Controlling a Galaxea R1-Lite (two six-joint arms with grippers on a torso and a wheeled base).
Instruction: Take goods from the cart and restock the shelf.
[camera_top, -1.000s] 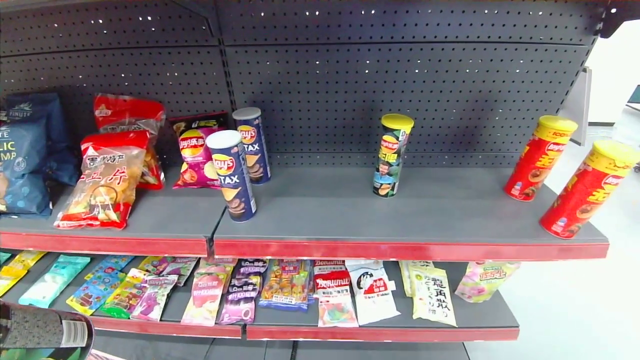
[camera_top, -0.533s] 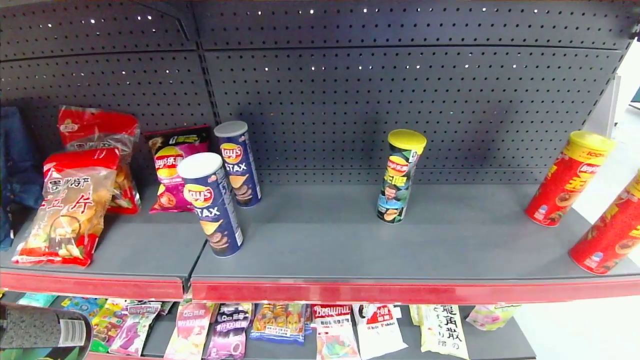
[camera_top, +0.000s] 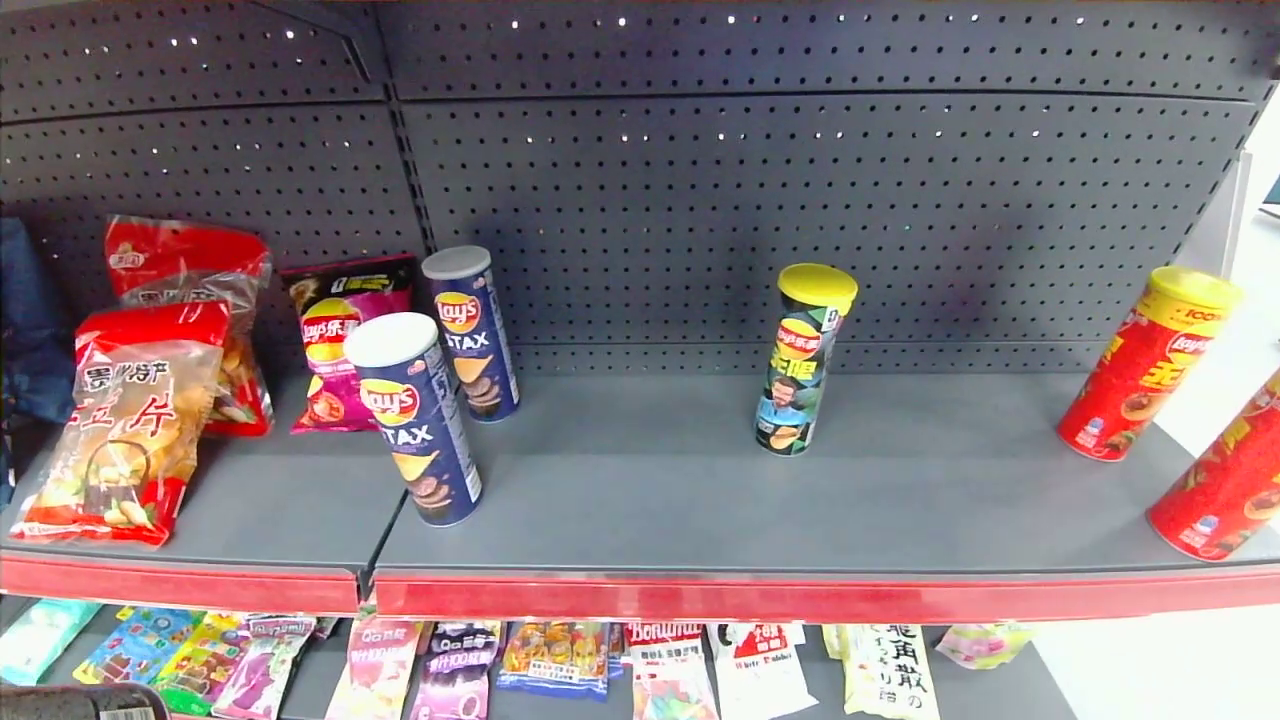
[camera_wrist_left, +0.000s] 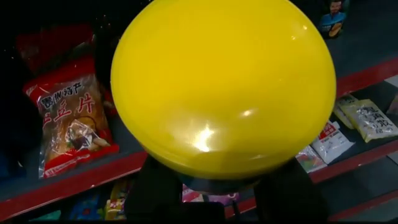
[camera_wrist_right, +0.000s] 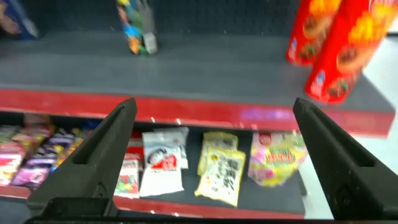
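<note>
Your left gripper (camera_wrist_left: 221, 198) pinches the yellow-lidded can (camera_wrist_left: 222, 87), likely destined beside the matching can (camera_top: 805, 360) on the shelf (camera_top: 640, 500); your right gripper (camera_wrist_right: 214, 158) hangs spread and empty.

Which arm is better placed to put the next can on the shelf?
Left. The left pincer holds a yellow-lidded can in front of the shelf; the right pincer is open and empty.

Light: bright, even, overhead
Glare: spot on can (camera_wrist_left: 221, 93) lid; sheen along red shelf edge (camera_top: 800, 598)
Shadow: soft patches on pegboard (camera_top: 700, 200)
Distortion: shelf edge bowed
</note>
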